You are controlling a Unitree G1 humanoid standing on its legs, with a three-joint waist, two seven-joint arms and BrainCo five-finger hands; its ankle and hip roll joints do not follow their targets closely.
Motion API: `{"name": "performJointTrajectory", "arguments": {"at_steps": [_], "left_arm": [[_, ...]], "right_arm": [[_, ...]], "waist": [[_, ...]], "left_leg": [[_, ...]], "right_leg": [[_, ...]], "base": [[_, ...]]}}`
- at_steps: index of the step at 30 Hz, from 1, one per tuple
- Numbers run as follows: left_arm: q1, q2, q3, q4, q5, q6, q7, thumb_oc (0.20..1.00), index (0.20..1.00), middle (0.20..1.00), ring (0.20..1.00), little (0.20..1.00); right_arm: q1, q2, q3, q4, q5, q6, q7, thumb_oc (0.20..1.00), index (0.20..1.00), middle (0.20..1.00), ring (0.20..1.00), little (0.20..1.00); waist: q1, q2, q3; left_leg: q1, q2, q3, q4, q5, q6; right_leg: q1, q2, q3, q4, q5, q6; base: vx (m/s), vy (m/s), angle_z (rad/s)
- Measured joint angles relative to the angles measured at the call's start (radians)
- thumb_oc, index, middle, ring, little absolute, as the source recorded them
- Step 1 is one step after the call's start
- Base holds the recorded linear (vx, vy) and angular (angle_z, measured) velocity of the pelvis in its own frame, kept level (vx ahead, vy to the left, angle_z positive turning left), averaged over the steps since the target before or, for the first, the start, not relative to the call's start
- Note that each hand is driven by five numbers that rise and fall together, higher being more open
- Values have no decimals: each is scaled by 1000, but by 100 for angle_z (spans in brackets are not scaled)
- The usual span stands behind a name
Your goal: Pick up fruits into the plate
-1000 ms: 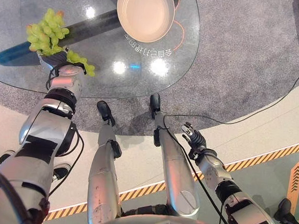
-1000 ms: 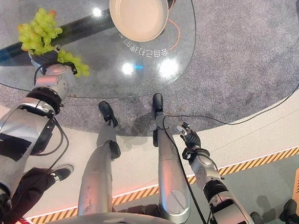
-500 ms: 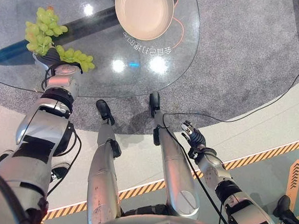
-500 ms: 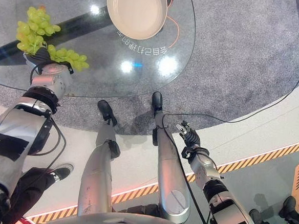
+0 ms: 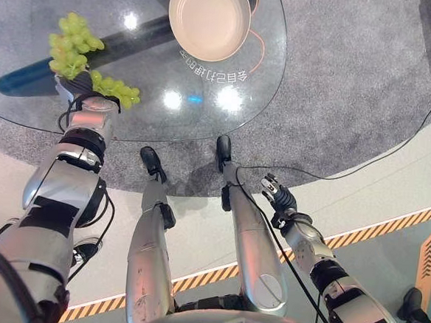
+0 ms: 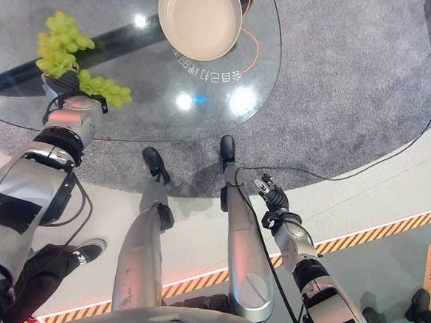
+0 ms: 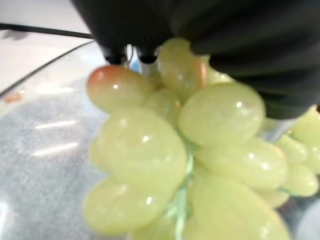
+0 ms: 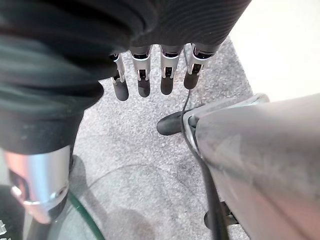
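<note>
A bunch of green grapes is held up over the left part of the round glass table, with my left hand shut on it. A smaller part of the bunch hangs to the right of the hand. Seen from the left wrist, the grapes sit right against the hand's dark cover. The empty cream plate stands at the table's far side, to the right of the grapes. My right hand hangs low beside the table's near edge, its fingers relaxed and holding nothing.
The table stands on grey carpet. A dark blue bar shows through the glass under the grapes. A black and yellow floor stripe crosses the lower right. A person's shoe is at the lower left.
My left hand with the grapes has barely moved. The right hand has stayed where it was.
</note>
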Motion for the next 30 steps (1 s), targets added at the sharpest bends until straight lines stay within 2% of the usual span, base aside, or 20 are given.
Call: {"name": "performJointTrajectory", "arguments": {"at_steps": [5,9,15,20,22,26,30], "left_arm": [[38,13,-51,-15,109,17,-148,200,200,200,200,200],[68,65,-97,-48,235,21,-225,200,200,200,200,200],[126,169,-124,-186,434,56,-303,200,200,200,200,200],[179,246,-123,-274,563,56,-360,200,200,200,200,200],[205,265,-124,-306,612,42,-381,200,200,200,200,200],[266,354,-122,-440,738,-10,-454,200,200,200,200,200],[359,457,-110,-623,872,-76,-530,200,200,200,200,200]], "right_arm": [[1,-5,-4,3,-26,-5,7,1000,1000,1000,1000,1000],[6,-18,-16,2,-41,-6,18,1000,1000,1000,1000,1000],[34,-57,-45,-5,-67,-9,30,1000,1000,1000,1000,1000],[53,-77,-75,-39,-109,-25,30,1000,1000,1000,1000,1000],[74,-85,-89,-76,-135,-36,30,1000,1000,1000,1000,1000],[121,-125,-102,-249,-166,-43,43,1000,1000,1000,1000,1000],[157,-148,-174,-406,-184,-35,113,1000,1000,1000,1000,1000]], "waist": [[9,3,2],[20,10,5],[51,47,19],[67,81,22],[71,87,22],[81,91,21],[98,89,19]], "left_leg": [[87,-1,2,-18,1,0],[161,-1,6,-37,2,0],[310,0,-5,-71,4,-3],[390,0,-18,-94,-4,-14],[420,0,-21,-103,-6,-16],[463,0,-35,-108,-9,-18],[530,0,-42,-116,-20,-20]], "right_leg": [[89,0,0,-20,-4,5],[165,1,-2,-46,-3,5],[324,4,-20,-85,-1,2],[422,5,-35,-123,-4,6],[456,5,-39,-138,-4,6],[521,6,-56,-171,1,-1],[609,8,-63,-215,1,-1]], "base": [[37,120,0],[68,117,-1],[59,73,6],[77,47,9],[94,21,6],[127,2,11],[136,-11,7]]}}
